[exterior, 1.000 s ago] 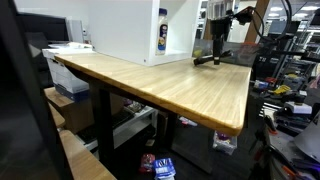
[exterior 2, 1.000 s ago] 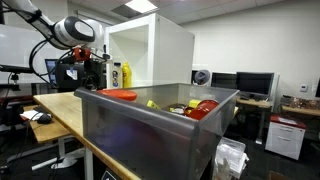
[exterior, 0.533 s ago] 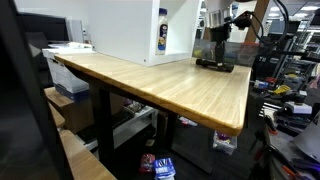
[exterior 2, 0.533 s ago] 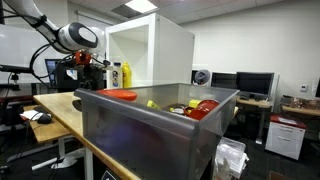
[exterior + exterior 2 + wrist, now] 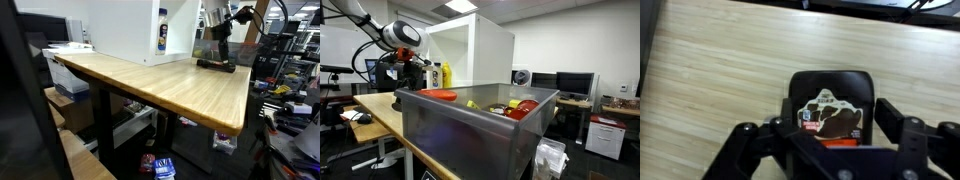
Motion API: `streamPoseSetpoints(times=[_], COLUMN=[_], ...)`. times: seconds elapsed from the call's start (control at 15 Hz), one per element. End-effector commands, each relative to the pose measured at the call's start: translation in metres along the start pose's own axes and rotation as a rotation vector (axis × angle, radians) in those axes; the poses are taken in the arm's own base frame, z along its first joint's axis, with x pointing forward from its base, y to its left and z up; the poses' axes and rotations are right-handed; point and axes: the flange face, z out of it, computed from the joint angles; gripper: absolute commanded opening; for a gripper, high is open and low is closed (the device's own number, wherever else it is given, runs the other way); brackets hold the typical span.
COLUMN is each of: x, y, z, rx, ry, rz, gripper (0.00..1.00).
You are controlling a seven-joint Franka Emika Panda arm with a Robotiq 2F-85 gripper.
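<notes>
In an exterior view your gripper (image 5: pixel 218 52) hangs low over a black packet (image 5: pixel 216 66), which lies flat on the table (image 5: pixel 150 85) at its far end, near the white box (image 5: pixel 125 30). In an exterior view the gripper (image 5: pixel 408 76) shows beyond the grey bin (image 5: pixel 460 130), and you cannot make out the packet. In the wrist view your jaws stand wide apart, one finger (image 5: pixel 744 148) on either side of the packet (image 5: pixel 830 100), closed on it.

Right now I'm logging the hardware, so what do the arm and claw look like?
The arm is white, with rounded segments and a black joint band; black cables loop beside it. The claw is black, with two chunky linked fingers.
</notes>
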Motion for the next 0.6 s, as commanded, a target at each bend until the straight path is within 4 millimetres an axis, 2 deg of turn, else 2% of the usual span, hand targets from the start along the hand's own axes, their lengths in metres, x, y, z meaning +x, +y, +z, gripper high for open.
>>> streamPoseSetpoints(times=[0.0, 0.07, 0.13, 0.27, 0.53], x=[-0.003, -0.002, 0.000, 0.004, 0.017], y=[-0.001, -0.001, 0.000, 0.003, 0.012], z=[-0.005, -0.007, -0.009, -0.016, -0.031], rx=[0.000, -0.003, -0.002, -0.001, 0.016], ry=[-0.031, -0.018, -0.008, 0.005, 0.043], rz=[-0.062, -0.077, -0.083, -0.075, -0.044], gripper=[0.60, 0.60, 0.96, 1.00, 1.00])
